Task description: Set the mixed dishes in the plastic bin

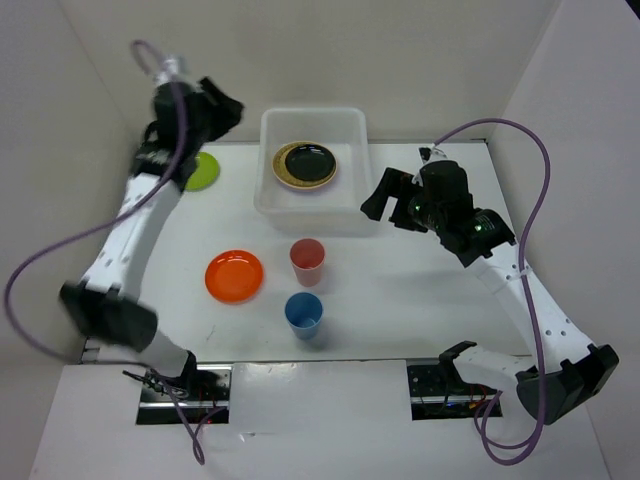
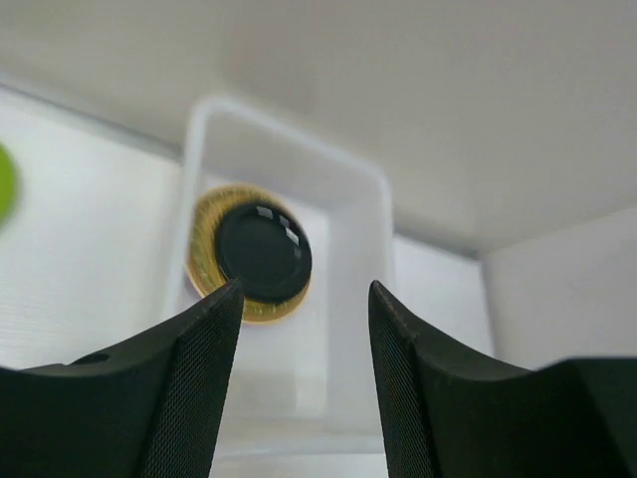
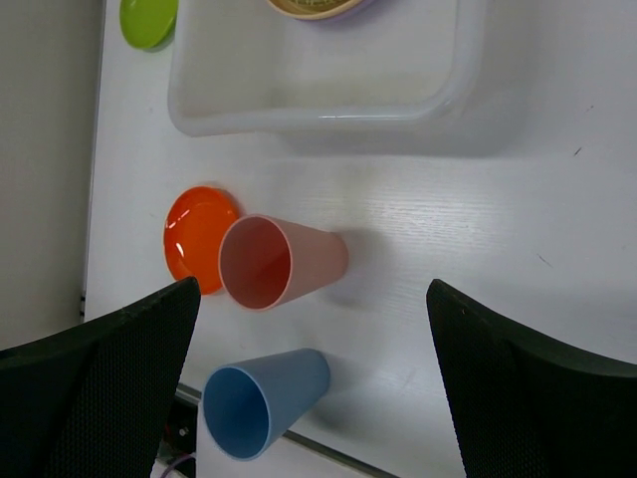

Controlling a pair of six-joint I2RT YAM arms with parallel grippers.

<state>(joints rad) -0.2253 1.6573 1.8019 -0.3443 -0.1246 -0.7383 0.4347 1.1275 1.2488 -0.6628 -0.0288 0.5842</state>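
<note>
The white plastic bin (image 1: pixel 268 196) stands at the back centre. In it a black plate (image 1: pixel 306 161) lies on a woven bamboo plate (image 1: pixel 284 172); the right wrist view shows a lavender edge under the bamboo plate (image 3: pixel 311 9). My left gripper (image 1: pixel 232 108) is raised to the left of the bin, open and empty; its wrist view looks over the bin (image 2: pixel 370 204) and the black plate (image 2: pixel 263 251). My right gripper (image 1: pixel 378 200) hovers wide open at the bin's right front corner, above a pink cup (image 3: pixel 284 263) and a blue cup (image 3: pixel 264 400), both standing on the table.
A lime green plate (image 1: pixel 203 170) lies left of the bin, partly under the left arm. An orange plate (image 1: pixel 234 275) sits left of the pink cup (image 1: pixel 307 260), with the blue cup (image 1: pixel 304 313) just in front. White walls enclose the table on three sides.
</note>
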